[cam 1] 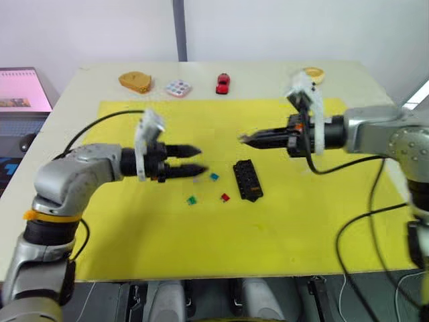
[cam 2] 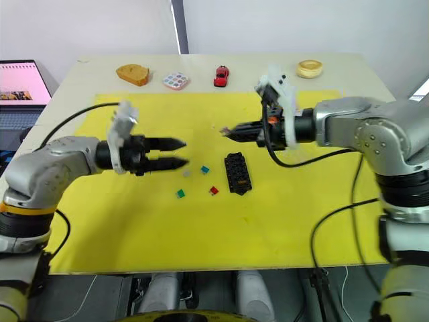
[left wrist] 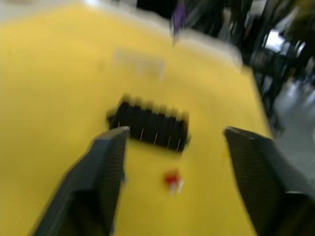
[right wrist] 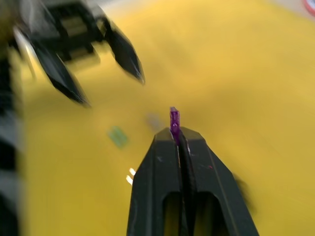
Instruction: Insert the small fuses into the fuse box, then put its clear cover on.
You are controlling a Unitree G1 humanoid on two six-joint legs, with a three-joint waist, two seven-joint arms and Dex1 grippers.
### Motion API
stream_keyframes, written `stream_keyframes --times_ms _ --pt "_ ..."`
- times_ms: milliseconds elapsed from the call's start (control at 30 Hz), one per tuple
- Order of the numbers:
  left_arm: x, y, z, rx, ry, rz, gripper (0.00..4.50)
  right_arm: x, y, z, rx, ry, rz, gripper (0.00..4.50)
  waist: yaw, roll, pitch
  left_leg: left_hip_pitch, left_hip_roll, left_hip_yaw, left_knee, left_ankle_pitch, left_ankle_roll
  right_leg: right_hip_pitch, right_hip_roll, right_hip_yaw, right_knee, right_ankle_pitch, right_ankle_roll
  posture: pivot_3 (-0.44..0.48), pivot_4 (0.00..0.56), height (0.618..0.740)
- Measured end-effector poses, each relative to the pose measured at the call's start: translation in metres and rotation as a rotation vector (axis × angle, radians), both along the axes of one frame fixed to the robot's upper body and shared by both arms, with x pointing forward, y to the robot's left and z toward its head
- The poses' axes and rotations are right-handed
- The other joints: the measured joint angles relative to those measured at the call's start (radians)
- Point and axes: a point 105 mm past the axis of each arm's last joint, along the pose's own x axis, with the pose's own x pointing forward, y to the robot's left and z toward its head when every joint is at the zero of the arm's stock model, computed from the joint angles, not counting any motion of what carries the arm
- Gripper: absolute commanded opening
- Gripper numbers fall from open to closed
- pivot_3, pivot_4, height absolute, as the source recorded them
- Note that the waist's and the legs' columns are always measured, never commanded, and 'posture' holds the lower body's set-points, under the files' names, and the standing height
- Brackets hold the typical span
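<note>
Head views: pale table [cam 2: 375, 74] with a yellow rectangular mat [cam 2: 281, 221] on top, laptop with a pink screen [cam 2: 20, 84] at the far left. Along the table's back edge sit an orange-brown lump [cam 2: 133, 74], a small round multicolour palette [cam 2: 177, 81], a red toy car [cam 2: 220, 76] and a tan tape roll [cam 2: 310, 68]. The black rectangular slotted fuse box [cam 2: 236, 172] lies on the mat near its middle; loose beside it on its left are a grey fuse [cam 2: 187, 172], teal fuse [cam 2: 205, 170], green fuse [cam 2: 180, 193] and red fuse [cam 2: 214, 190]. The left gripper [cam 2: 175, 153] hovers just left of them, fingers apart, nothing held. The right gripper [cam 2: 228, 131] hovers above and behind the box, fingers pinched together. Left wrist view: two black fingers [left wrist: 106, 162] spread wide, box and red fuse between them on the mat below; a faint clear rectangular cover [left wrist: 139, 63] lies beyond the box. Right wrist view: fingers closed tight on a purple blade fuse [right wrist: 174, 121] sticking up from the tips.
</note>
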Motion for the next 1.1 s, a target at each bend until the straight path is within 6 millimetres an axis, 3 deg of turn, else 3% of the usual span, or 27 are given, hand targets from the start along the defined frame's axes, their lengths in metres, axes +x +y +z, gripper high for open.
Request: stream_keyframes --times_ms 167,400,767,1100 --pt "-0.001 -0.016 -0.018 0.103 -0.122 -0.091 4.46 0.001 -0.007 -0.019 -0.231 -0.088 0.15 0.0 0.0 0.0 0.0 -0.001 0.0 0.001 0.002 -0.001 0.002 0.0 0.0 0.001 0.0 0.0 0.0 0.0 0.15 0.74" --pt "0.001 -0.046 -0.02 0.098 -0.205 -0.169 4.46 -0.004 -0.002 -0.02 -0.467 -0.166 0.337 0.0 0.001 0.0 0.0 -0.001 0.001 0.002 0.004 -0.001 0.002 -0.001 0.0 0.001 0.001 0.0 0.0 0.0 0.15 0.74" --pt "0.009 -0.058 -0.031 0.137 -0.225 -0.127 4.46 -0.004 0.012 -0.043 -0.518 -0.109 0.409 0.0 0.002 0.0 0.0 -0.001 0.001 0.002 0.005 0.001 -0.001 -0.001 0.0 0.001 0.003 0.002 0.003 0.0 0.15 0.74" --pt "0.015 -0.063 -0.039 0.137 -0.199 -0.085 4.46 -0.003 0.009 -0.064 -0.58 -0.053 0.396 0.0 0.003 0.0 0.0 0.0 0.001 0.002 0.005 0.001 -0.001 0.0 0.001 0.001 0.004 0.002 0.003 0.0 0.15 0.74"
